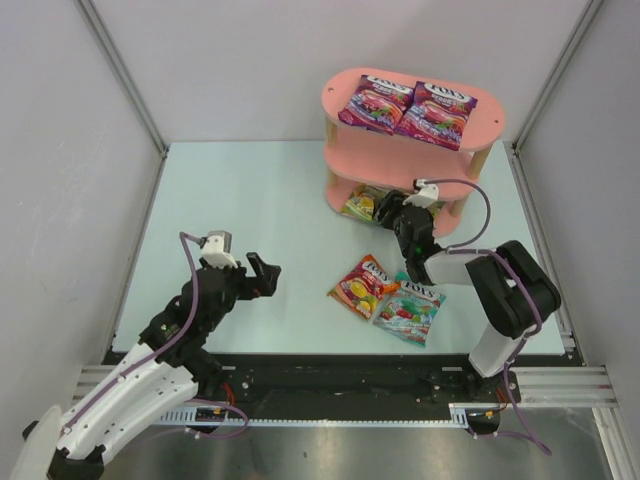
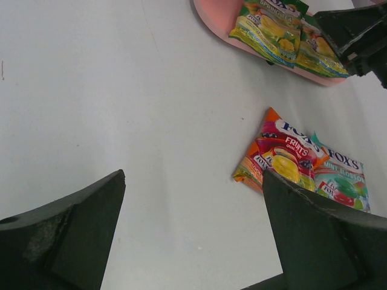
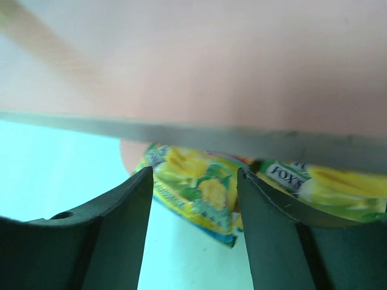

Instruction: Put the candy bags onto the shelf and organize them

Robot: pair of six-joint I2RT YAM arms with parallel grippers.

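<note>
1. Right end effector [image 1: 392, 208] [image 3: 193, 175]: your fingers stand spread with nothing pinched between them. It is pushed in at the bottom tier of the shelf [image 1: 345, 95] [image 3: 211, 60], under the middle board.
2. First yellow-green candy bag [image 1: 360, 205] [image 2: 269, 27] [image 3: 193, 190]: lies flat on the bottom board at its left end. On your right wrist view it shows through the gap between the fingers. You cannot tell whether a fingertip touches it.
3. Second yellow-green candy bag [image 2: 320, 51] [image 3: 329, 190]: on the same board, just beside the first and to its right. The right end effector partly hides it.
4. Shelf: pink, three oval boards on light wooden posts [image 1: 478, 160], standing at the far right of the counter [image 1: 250, 190] [image 2: 121, 90].
5. First purple-magenta candy bag [image 1: 377, 102] and second purple-magenta candy bag [image 1: 437, 113]: flat on the top board, side by side with edges touching.
6. Red-orange candy bag [image 1: 365, 285] [image 2: 281, 154]: on the counter in front of the shelf, near the right arm. Its edge overlaps the next item.
7. Teal-white candy bag [image 1: 410, 310] [image 2: 341, 181]: on the counter, touching the red-orange one on its right.
8. Left end effector [image 1: 262, 275] [image 2: 193, 175]: your fingers are spread and hold nothing. It is over bare counter on the left, well apart from the bags and the shelf.
</note>
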